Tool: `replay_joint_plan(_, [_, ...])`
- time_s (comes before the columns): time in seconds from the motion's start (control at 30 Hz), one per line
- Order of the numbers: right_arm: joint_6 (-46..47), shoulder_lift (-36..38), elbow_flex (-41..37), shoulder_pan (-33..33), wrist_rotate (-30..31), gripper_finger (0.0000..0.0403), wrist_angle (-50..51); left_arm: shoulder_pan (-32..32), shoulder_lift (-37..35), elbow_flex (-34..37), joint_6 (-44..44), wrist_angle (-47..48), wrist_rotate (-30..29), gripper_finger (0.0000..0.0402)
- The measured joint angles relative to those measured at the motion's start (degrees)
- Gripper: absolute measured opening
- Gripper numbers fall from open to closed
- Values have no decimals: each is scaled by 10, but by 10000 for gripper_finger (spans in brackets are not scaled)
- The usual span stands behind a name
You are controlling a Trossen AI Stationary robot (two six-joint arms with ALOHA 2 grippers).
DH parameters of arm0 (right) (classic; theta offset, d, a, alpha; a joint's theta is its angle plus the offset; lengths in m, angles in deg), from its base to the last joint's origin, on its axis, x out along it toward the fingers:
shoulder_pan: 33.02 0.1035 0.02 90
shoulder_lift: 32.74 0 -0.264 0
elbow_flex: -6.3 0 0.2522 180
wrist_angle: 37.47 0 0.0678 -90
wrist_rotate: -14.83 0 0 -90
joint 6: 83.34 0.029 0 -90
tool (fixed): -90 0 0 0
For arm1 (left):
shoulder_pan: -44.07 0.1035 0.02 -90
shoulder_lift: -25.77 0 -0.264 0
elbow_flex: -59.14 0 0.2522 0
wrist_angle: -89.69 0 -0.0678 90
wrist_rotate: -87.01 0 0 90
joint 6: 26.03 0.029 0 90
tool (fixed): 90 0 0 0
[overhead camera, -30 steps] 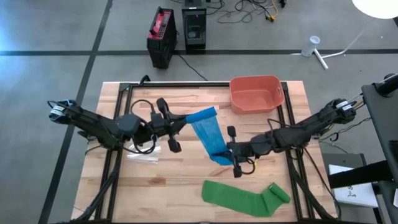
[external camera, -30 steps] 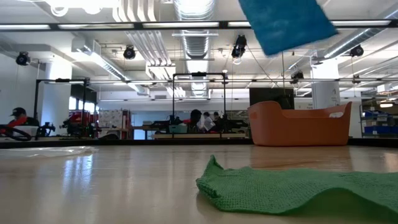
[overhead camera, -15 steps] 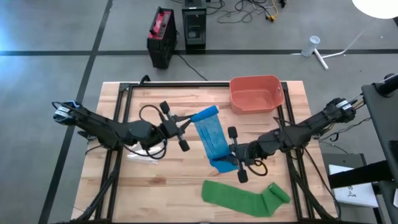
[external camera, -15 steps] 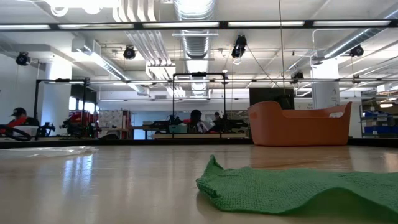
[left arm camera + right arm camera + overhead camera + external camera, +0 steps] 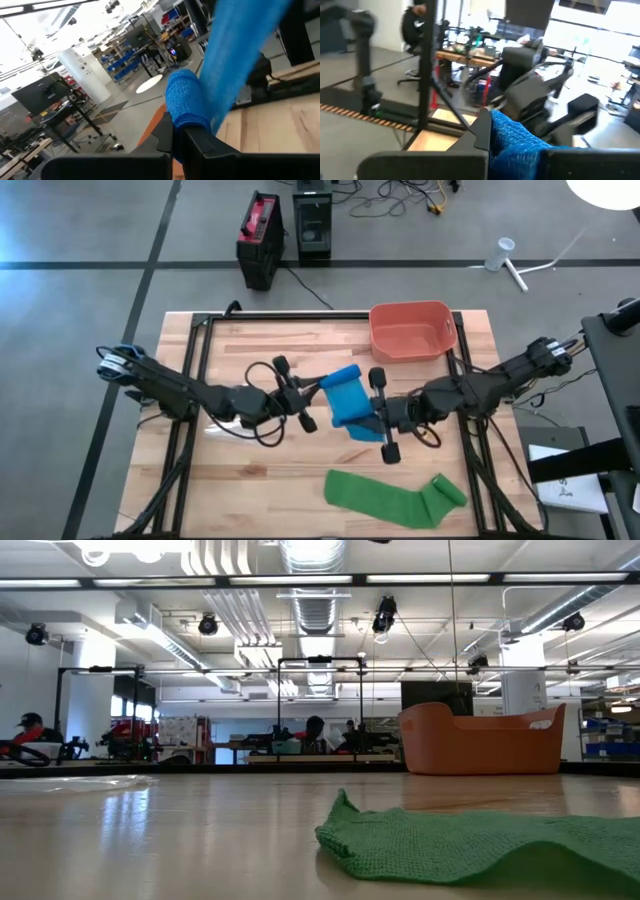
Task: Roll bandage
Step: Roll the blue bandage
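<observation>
A blue bandage (image 5: 348,402) hangs in the air between my two grippers over the table's middle, above what the low view takes in. Its far end is wound into a small roll (image 5: 186,101). My left gripper (image 5: 318,387) is shut on that roll. My right gripper (image 5: 370,418) is shut on the bandage's near end (image 5: 516,141). A green bandage (image 5: 395,498) lies flat along the table's near edge, with one end rolled at the right; it also shows in the low view (image 5: 470,845). My left gripper pinches the rolled far end (image 5: 186,117) of the blue bandage between its two fingers, coming level from the table's left. The roll stands up past the fingertips, and the flat strip (image 5: 245,45) runs on from it toward my right gripper, clear of the table. My right gripper pinches the bandage's near end (image 5: 512,137) between its two fingers, coming level from the table's right. The cloth is bunched in several layers there. It is lifted clear of the table.
An orange bin (image 5: 412,330) stands at the table's far right; it also shows in the low view (image 5: 480,740). A clear plastic wrapper (image 5: 230,430) lies under the left arm. Bare wood lies at the near left.
My left gripper has gone toward the table's right, closer to my right gripper, with the rolled end. The blue strip between the two grippers has become shorter. The bandage has left the top of the low view.
</observation>
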Motion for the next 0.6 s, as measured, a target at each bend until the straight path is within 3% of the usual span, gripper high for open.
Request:
replay_joint_plan(0.3, [55, 1, 4, -44, 14, 0, -3, -16, 39, -3, -8, -7, -3, 0])
replay_joint_plan(0.6, [101, 2, 4, -85, 14, 0, -4, -18, 68, -3, -33, -45, 64, 0])
